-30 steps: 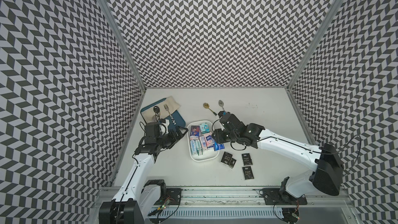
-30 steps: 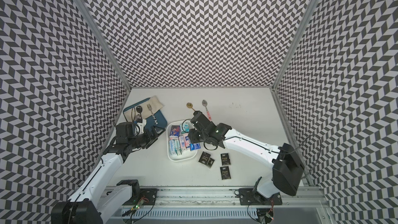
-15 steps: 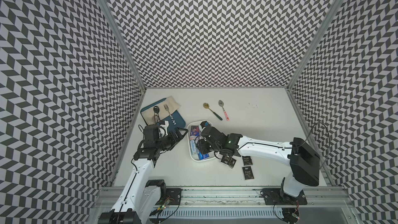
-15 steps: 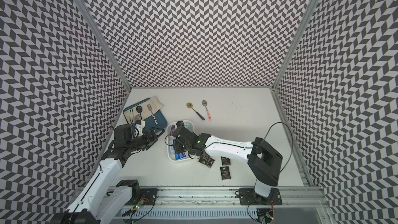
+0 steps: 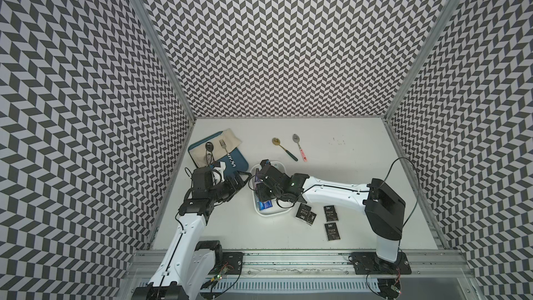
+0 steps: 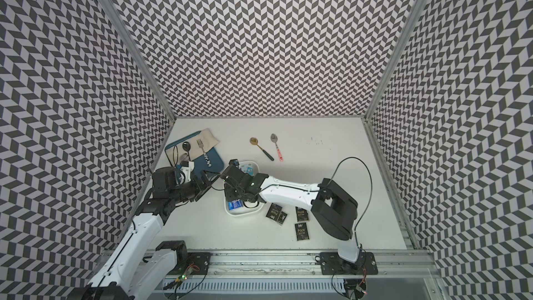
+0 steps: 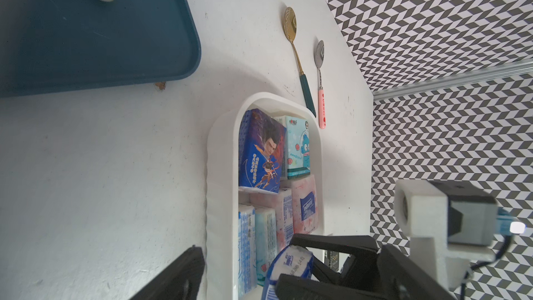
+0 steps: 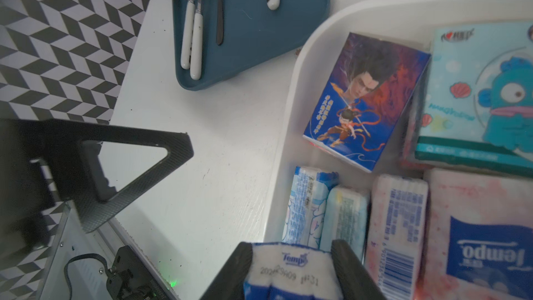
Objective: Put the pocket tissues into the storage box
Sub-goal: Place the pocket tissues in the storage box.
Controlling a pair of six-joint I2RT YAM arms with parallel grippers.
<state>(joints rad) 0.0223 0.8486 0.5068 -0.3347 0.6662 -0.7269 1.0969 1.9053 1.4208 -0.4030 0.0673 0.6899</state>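
Right gripper clamps blue-white packet by short end, directly over storage box, so drop goes straight down. Left gripper spread, empty, beside box. Black packets on table, nearer right arm.

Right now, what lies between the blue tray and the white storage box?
Bare table, except one small brown speck beside the tray, shown in the left wrist view.

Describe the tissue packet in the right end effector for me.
The Tempo packet is blue and white, plastic-wrapped, with a printed date code on its white end. It stands on edge between the right end effector's black fingers, which seem to press its sides. It hangs over the storage box, above the upright pale-blue packets.
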